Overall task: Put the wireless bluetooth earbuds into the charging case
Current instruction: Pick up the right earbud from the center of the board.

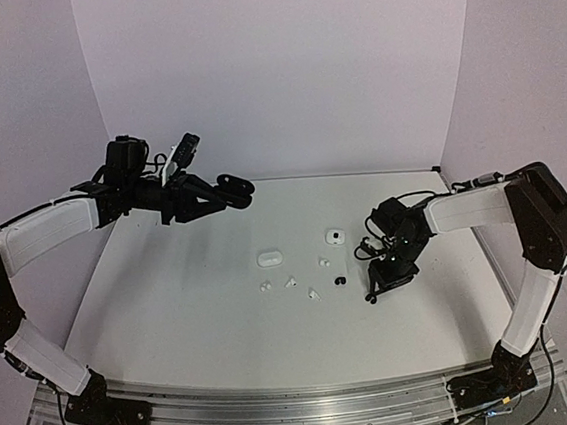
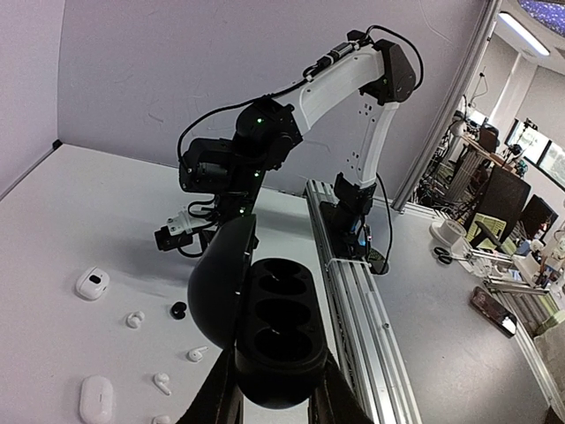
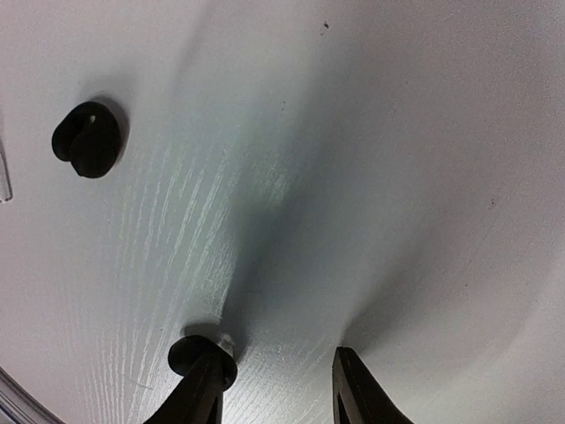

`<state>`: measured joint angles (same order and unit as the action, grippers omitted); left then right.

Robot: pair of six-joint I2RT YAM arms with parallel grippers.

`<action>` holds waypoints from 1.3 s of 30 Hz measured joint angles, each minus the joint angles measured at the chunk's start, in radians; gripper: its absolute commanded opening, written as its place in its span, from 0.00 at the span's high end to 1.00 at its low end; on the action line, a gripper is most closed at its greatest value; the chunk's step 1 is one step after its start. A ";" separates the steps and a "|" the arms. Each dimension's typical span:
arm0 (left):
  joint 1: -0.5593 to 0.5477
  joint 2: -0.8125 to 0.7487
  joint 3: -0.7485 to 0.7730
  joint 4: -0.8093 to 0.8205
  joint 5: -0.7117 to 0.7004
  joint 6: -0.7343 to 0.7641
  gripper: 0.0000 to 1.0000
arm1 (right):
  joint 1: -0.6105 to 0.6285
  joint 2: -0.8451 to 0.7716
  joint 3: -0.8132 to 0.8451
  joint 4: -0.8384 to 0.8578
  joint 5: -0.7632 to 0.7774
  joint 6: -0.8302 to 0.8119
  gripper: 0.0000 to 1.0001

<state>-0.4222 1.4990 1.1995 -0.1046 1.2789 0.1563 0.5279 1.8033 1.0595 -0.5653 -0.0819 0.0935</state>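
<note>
- The black charging case (image 2: 281,331) is up in the air over the table's (image 1: 174,323) 11 o'clock corner. Its lid is open and its long axis points toward 3 o'clock in the top view.
- The left gripper (image 2: 274,390) pinches the case's near end, with the arm stretched level.
- The right gripper (image 3: 278,362) is low at the table, at 3 o'clock, wrist angled down and fingers spread.
- One black earbud (image 3: 201,353) touches a fingertip; another black earbud (image 3: 86,139) lies at 10 o'clock.

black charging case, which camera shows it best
Left wrist: the black charging case fills the foreground, lid open, its wells visible, clamped between the left fingers. Top external shows it only as a small dark shape at the left arm's tip. Right wrist doesn't show it.
</note>
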 measured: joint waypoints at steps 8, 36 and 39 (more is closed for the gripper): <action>0.000 0.000 0.000 -0.001 -0.008 0.014 1.00 | 0.018 -0.008 -0.023 0.033 -0.013 0.026 0.67; 0.000 0.000 0.000 -0.027 -0.026 0.065 1.00 | 0.108 -0.059 -0.090 0.074 -0.073 0.125 1.00; 0.000 0.000 0.000 -0.040 -0.026 0.088 1.00 | 0.108 -0.060 -0.081 0.070 -0.074 0.121 1.00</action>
<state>-0.4225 1.4990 1.1995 -0.1445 1.2530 0.2446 0.6357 1.7431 0.9787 -0.4956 -0.1559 0.2146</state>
